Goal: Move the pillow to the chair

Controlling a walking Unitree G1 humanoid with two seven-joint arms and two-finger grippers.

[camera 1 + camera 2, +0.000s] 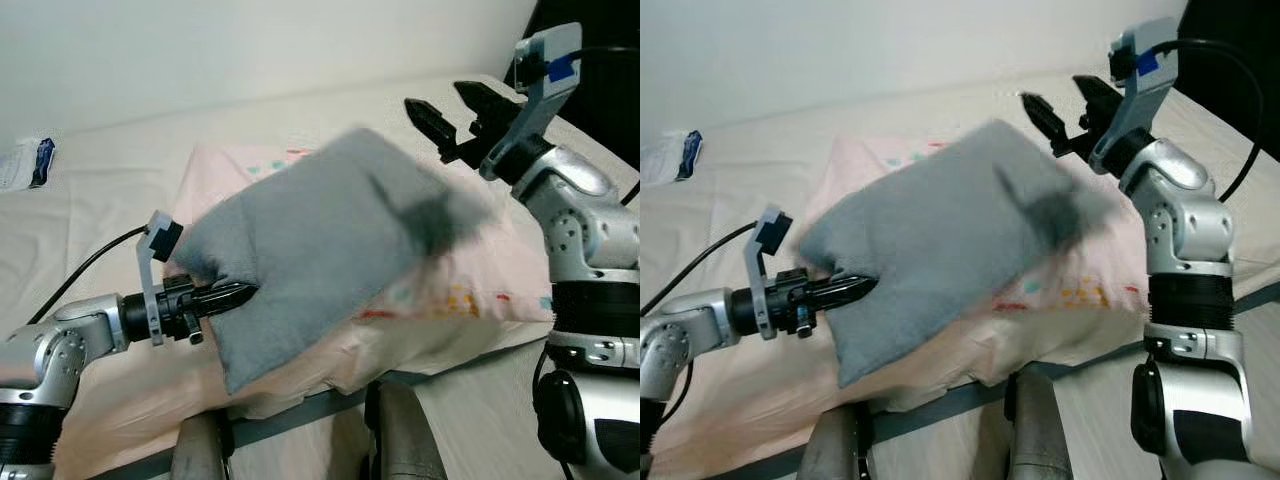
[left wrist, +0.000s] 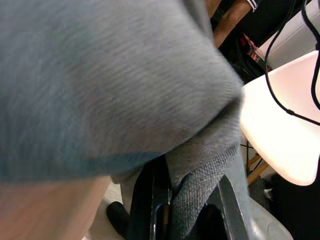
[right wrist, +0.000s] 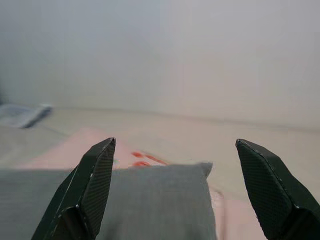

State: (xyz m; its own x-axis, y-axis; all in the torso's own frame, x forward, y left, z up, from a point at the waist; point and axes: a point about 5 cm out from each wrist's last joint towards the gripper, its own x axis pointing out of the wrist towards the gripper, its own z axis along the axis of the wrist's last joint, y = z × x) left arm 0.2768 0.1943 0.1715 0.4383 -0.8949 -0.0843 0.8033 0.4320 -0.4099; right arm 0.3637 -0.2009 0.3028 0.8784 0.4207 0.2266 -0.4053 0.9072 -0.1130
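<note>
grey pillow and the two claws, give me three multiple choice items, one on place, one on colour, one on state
1. Where does the grey pillow lie?
A. on a pink patterned quilt on the bed
B. on the floor
C. on a white chair

2. What colour is the small tag on the right wrist camera mount?
A. red
B. blue
C. green

3. How do the two claws stand?
A. both open, off the pillow
B. left claw open, right claw shut on the pillow
C. left claw shut on the pillow's edge, right claw open above its far corner

Answers:
1. A, the pink quilt spreads under the pillow.
2. B, a blue patch shows on the mount.
3. C, the left claw pinches grey cloth in the left wrist view, while the right claw has fingers spread with nothing between.
</note>
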